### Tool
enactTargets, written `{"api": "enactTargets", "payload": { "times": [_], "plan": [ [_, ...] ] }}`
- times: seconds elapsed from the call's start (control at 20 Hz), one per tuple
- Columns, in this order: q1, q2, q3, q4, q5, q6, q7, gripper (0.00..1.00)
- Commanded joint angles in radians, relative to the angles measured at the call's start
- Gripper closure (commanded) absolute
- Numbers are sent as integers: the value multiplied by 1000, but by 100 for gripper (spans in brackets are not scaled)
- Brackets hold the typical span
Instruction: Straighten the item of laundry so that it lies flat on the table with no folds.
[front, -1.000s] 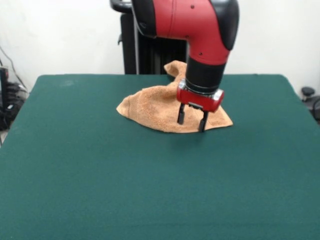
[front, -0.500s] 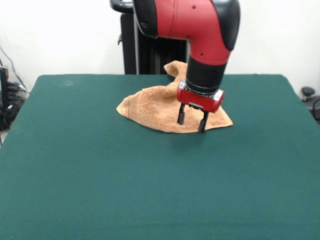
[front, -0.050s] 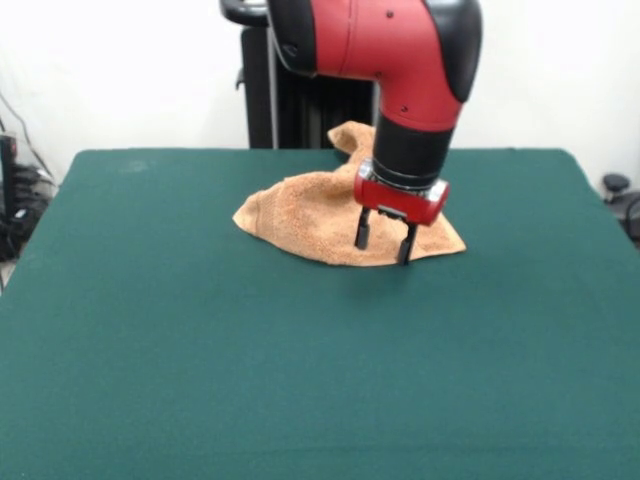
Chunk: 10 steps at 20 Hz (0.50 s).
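towel (front, -0.050s: 310, 215) middle behind the arm (front, -0.050s: 410, 90); table (front, -0.050s: 200, 350) cut off below

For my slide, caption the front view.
Open gripper poised over a crumpled orange towel on the green table.

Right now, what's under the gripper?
The open gripper hangs over the near edge of the crumpled towel, its fingertips low against the cloth. The green table shows just in front. Whether the tips touch the cloth can't be told; the arm covers the towel behind.

Orange-tan towel (front, -0.050s: 320, 215), terry with a smoother band near its left end, on a dark green table (front, -0.050s: 300, 380). The arm (front, -0.050s: 400, 60) is red with black sections; its gripper (front, -0.050s: 384, 243) shows a red block and black jaws.
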<state>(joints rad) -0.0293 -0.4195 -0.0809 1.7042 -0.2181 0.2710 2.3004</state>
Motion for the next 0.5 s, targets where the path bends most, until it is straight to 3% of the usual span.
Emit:
{"api": "enactTargets", "payload": {
  "times": [0.05,0.5],
  "plan": [
    [23,254,80,-180,25,-190,107,0],
    [40,258,60,-194,21,-193,102,0]
  ]
}}
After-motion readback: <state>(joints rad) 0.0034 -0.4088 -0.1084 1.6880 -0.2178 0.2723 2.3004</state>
